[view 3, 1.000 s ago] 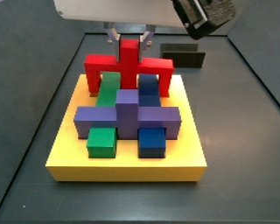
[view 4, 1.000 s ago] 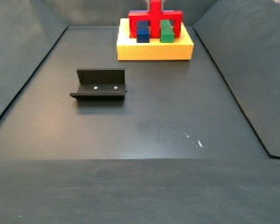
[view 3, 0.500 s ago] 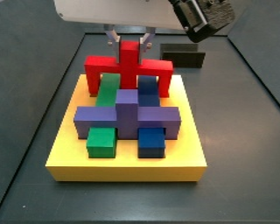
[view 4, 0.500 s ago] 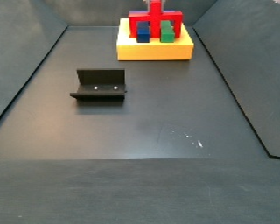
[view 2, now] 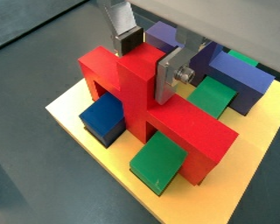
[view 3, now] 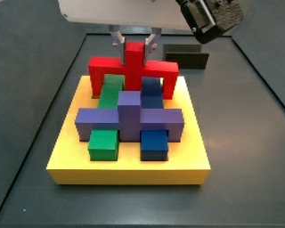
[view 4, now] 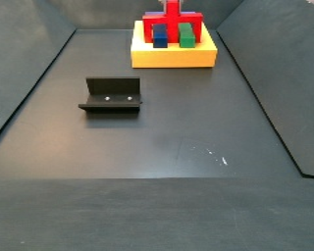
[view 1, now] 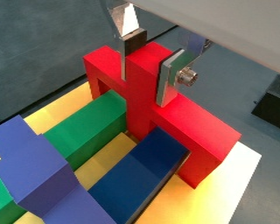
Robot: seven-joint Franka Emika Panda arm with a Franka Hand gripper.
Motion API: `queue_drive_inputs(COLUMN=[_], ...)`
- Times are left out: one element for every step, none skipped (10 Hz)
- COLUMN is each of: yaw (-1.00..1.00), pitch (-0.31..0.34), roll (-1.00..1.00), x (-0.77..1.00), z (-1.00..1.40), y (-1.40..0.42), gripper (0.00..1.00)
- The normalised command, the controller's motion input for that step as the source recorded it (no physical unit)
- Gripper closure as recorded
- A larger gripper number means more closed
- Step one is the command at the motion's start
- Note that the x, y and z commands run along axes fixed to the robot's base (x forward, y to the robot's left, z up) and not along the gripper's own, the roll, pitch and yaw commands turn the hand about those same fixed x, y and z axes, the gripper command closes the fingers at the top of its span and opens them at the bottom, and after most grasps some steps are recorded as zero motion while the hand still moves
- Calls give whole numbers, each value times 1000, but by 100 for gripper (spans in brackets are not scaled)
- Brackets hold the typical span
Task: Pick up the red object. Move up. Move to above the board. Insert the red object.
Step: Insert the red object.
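Pincer gripping the red object on the board.

The pincer (view 1: 150, 59) is closed on the upright post of the red object (view 1: 154, 109), a silver finger (view 2: 168, 80) pressed to each side of the post in both wrist views. The red object stands at the far end of the board (view 3: 127, 169) in a side view, its bar spanning a green block (view 1: 78, 131) and a blue block (view 1: 143, 171), one leg outside each. Its legs seem to reach the yellow surface, though the contact is hard to judge. Nearer the middle of the board sits the purple block (view 3: 129, 116), with the near ends of the same green and blue blocks (view 3: 155, 144) in front of it. On the dark desk (view 4: 160, 147), well apart from the board, stands the fixture (view 4: 111, 95).
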Motion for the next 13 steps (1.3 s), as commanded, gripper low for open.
queue_drive_inputs(yaw=[-149, -63, 0, 0, 0, 0, 0, 0, 0, 0, 0, -31, -17], pitch=[-161, -267, -390, -407, -366, -203, -43, 0, 0, 0, 0, 0, 0], roll=[-29, -51, -80, -74, -77, 0, 33, 94, 71, 61, 27, 33, 14], x=[11, -40, -189, -211, -180, -40, 20, 143, 169, 131, 46, 0, 0], z=[-471, -463, -460, -417, -371, -363, -437, -471, -409, -371, -289, -223, -40], y=[14, 0, 0, 40, 40, 0, 0, 0, 0, 0, 0, 14, 6], gripper=[100, 100, 100, 100, 100, 100, 100, 100, 100, 100, 100, 100, 100])
